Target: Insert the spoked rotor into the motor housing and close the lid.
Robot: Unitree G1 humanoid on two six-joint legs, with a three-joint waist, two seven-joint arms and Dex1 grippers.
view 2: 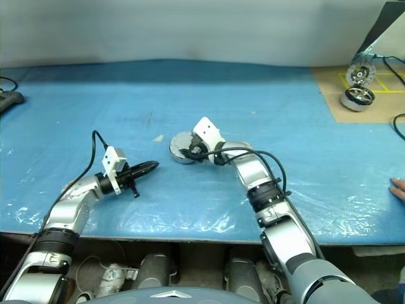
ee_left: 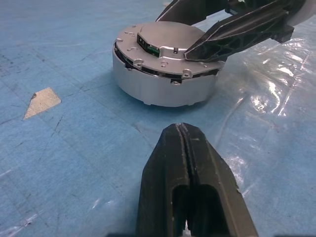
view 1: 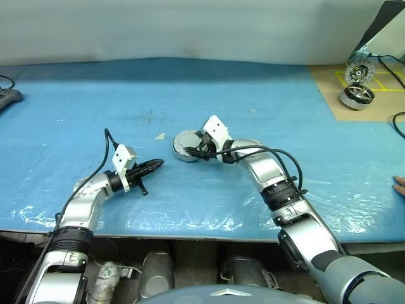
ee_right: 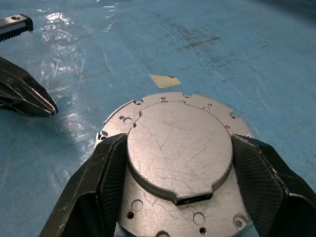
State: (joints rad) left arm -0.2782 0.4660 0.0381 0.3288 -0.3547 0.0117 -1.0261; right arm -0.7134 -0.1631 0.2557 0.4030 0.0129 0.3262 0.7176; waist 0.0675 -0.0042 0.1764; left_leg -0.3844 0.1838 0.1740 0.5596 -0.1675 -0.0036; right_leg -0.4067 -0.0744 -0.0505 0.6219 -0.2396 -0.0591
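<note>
The motor housing (ee_left: 163, 91), a short silver-grey cup, stands on the blue mat near the middle of the table. The lid (ee_right: 180, 148) lies on top of it, smooth face up, with a thin gap under its rim. My right gripper (view 1: 192, 149) reaches over from the right, its fingers (ee_right: 106, 173) pressed against both sides of the lid's raised round centre. My left gripper (view 1: 157, 164) is shut and empty, hovering level a short way left of the housing and pointing at it. The spoked rotor is hidden.
A brown board (view 1: 329, 88) at the far right carries a like motor (view 1: 357, 97) and a wheel (view 1: 359, 69). A person's hand (view 1: 400, 185) shows at the right edge. A tape scrap (view 1: 161, 136) lies left of the housing. A black object (view 1: 7, 96) sits far left.
</note>
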